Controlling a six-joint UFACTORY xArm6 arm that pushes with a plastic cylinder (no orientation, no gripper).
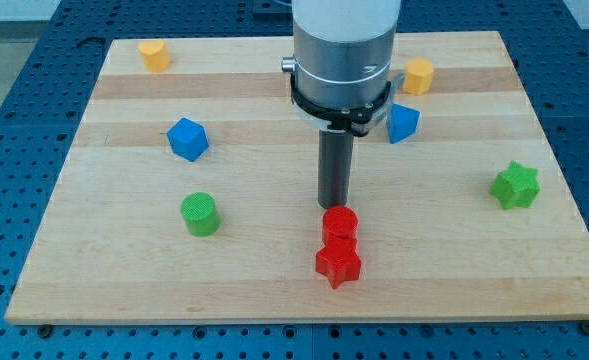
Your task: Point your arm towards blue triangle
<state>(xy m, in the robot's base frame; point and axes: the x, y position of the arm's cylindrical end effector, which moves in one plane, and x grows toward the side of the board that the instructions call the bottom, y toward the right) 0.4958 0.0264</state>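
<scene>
The blue triangle lies on the wooden board at the view's upper right, partly behind my arm's body. My tip stands near the board's middle, to the lower left of the blue triangle and well apart from it. The tip is just above a red cylinder, close to touching it. A red star sits right below that cylinder.
A blue cube-like block lies at the left. A green cylinder sits lower left. A green star is at the right. A yellow block is at top left, another yellow block above the blue triangle.
</scene>
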